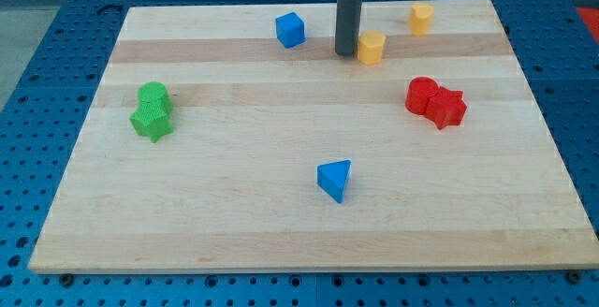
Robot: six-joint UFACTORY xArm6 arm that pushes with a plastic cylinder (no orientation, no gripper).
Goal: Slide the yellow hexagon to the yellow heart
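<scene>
Tool (347, 54) — seemingly touching yellow hexagon's (372, 48) left.

Pale wooden board (281, 223) here, smooth matt finish, grain running in light and darker bands across the frame. The blocks look like matt plastic with ridged, layered sides: green pair (152, 110) at left, red pair (435, 101) at right, blue cube (290, 29), blue triangle (335, 178), yellow hexagon (372, 47), yellow heart (421, 17). Dark rod, dull satin sheen, down to my tip (347, 54). Blue perforated table (37, 26) beneath, faintly glossy
</scene>
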